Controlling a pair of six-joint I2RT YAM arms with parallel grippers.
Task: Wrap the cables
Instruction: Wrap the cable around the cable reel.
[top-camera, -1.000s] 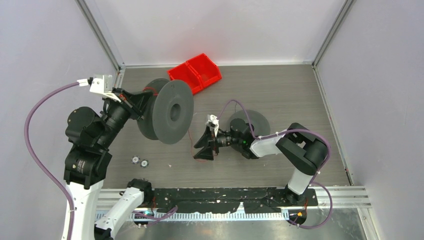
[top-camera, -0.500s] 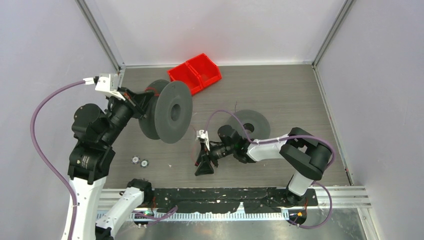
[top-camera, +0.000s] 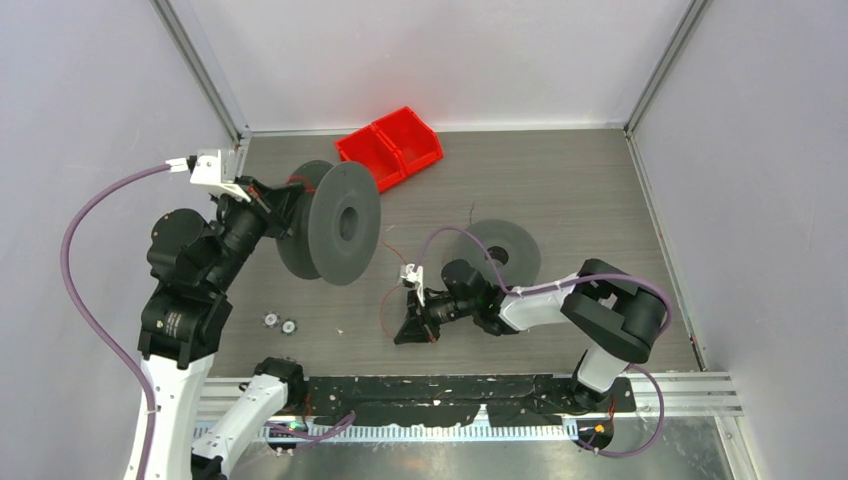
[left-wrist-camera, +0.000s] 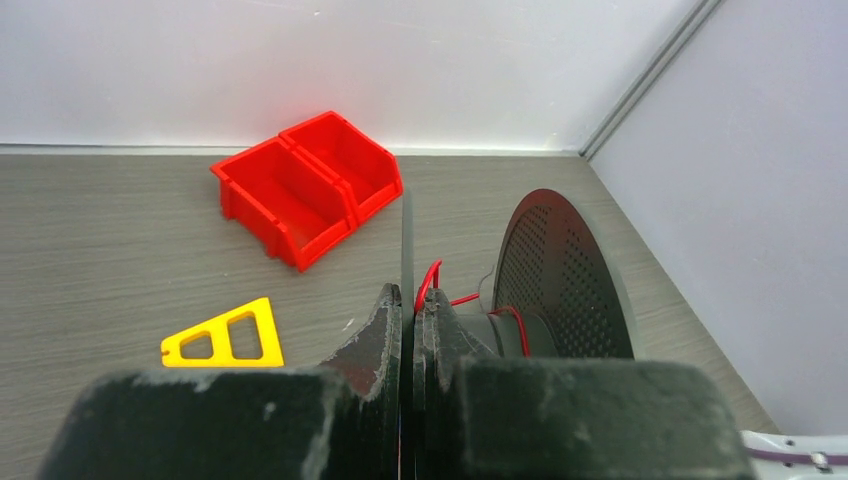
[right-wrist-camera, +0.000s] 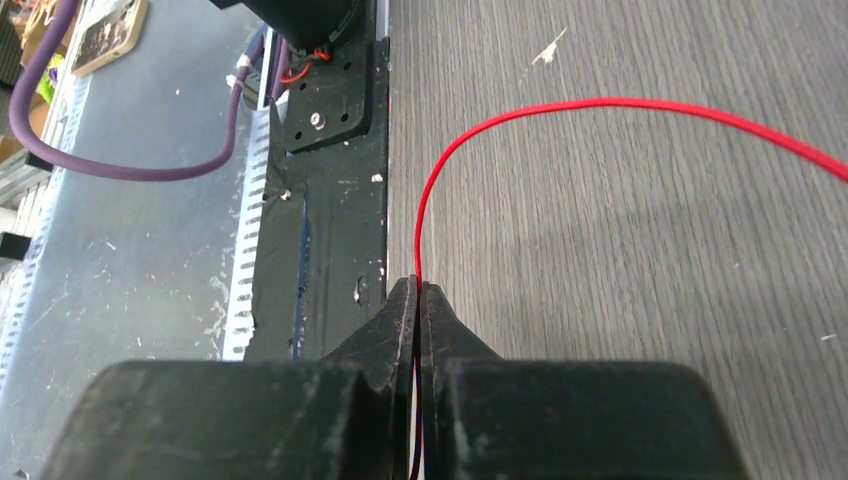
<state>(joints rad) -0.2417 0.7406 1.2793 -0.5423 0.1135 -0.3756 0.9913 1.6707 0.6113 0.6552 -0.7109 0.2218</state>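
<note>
1. The right gripper (right-wrist-camera: 418, 290) had its jaws pressed together, and they pinched the red cable (right-wrist-camera: 470, 135) right at their tips.
2. From the jaws the cable went straight ahead a little way. Then it bent off to one side and ran long and loose over the table (right-wrist-camera: 650, 260).
3. In the top view that gripper sat low, near the front of the table. The cable made a thin loop from it toward the spool (top-camera: 340, 225).
4. The left gripper (left-wrist-camera: 408, 300) had its jaws squeezed onto the thin edge of one spool disc, with the discs standing up. Some red cable was already round the spool's middle.
5. So the loose cable lay between the two arms. Its long line pointed from the right gripper back and left to the spool. The right arm was the nearer one. I think the next move needs that arm to carry the cable to the spool's middle.
</note>
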